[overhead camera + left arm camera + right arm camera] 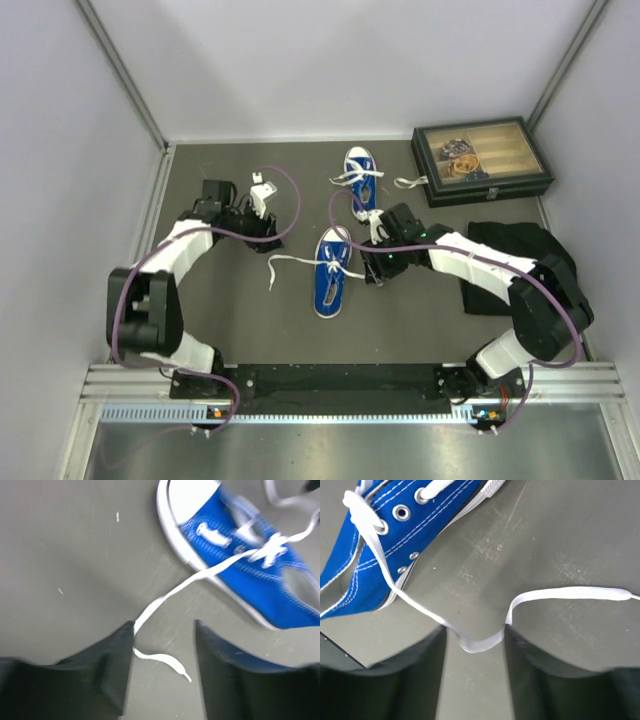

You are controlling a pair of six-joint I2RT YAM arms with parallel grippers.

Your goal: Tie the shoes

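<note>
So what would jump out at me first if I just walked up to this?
The bright blue near shoe lies between the two arms, with the far shoe just beyond it. Both have their white laces sprawled loose. The left pincer and right pincer are each open, straddling a lace end. A dark box sits at the far right.
</note>
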